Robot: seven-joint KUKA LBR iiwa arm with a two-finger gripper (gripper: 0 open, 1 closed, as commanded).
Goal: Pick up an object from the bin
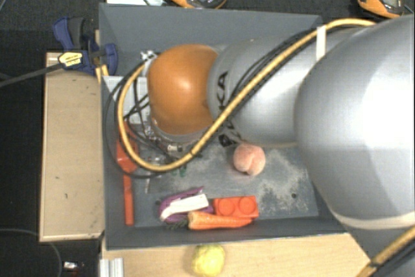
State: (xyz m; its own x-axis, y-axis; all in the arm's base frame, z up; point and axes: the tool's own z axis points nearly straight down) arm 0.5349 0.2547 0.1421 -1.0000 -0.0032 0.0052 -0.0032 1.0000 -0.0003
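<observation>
My gripper hangs low in the left half of the bin, tucked under my orange wrist cover, so I cannot tell whether it is spread or closed, nor what lies directly beneath it. The nearest thing I make out is a small orange-red piece against the bin's left wall; it looks like light, stiff plastic, best pinched across its narrow width, though the wall crowds it. The peach-coloured ball nearer the bin's middle looks light, soft and apt to roll.
</observation>
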